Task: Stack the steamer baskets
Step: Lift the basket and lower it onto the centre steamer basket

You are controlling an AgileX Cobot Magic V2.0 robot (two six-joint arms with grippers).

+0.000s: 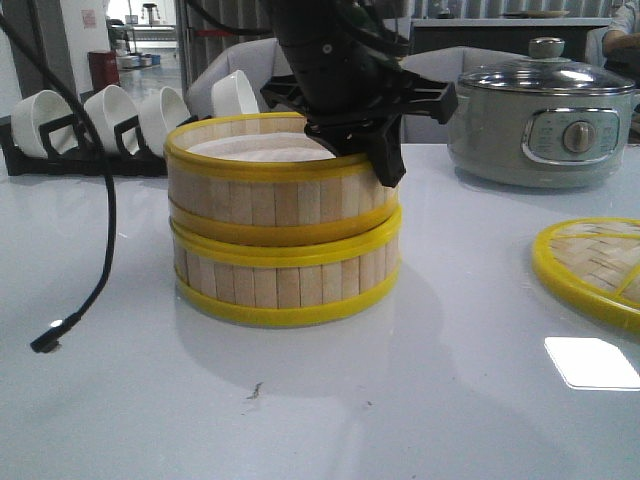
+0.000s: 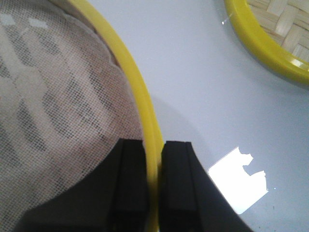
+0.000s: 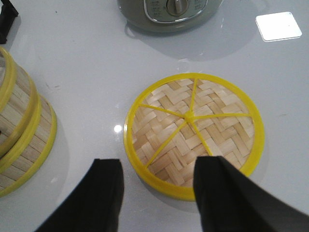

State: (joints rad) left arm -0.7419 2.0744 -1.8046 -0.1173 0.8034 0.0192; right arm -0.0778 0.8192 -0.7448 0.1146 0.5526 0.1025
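Two steamer baskets stand stacked at the table's middle: the upper basket (image 1: 280,190) sits on the lower basket (image 1: 285,275). My left gripper (image 1: 375,150) comes down from above at the upper basket's right side. In the left wrist view the gripper (image 2: 153,164) is shut on the upper basket's yellow rim (image 2: 140,96), one finger inside over the pale liner (image 2: 58,106), one outside. My right gripper (image 3: 157,193) is open and empty above the near edge of the woven lid (image 3: 193,130). The stack also shows in that view (image 3: 19,130).
A grey electric pot (image 1: 545,120) with a glass lid stands at the back right. The woven lid (image 1: 595,265) lies flat at the right edge. A rack of white cups (image 1: 100,120) stands at the back left. A black cable (image 1: 100,250) hangs to the table on the left.
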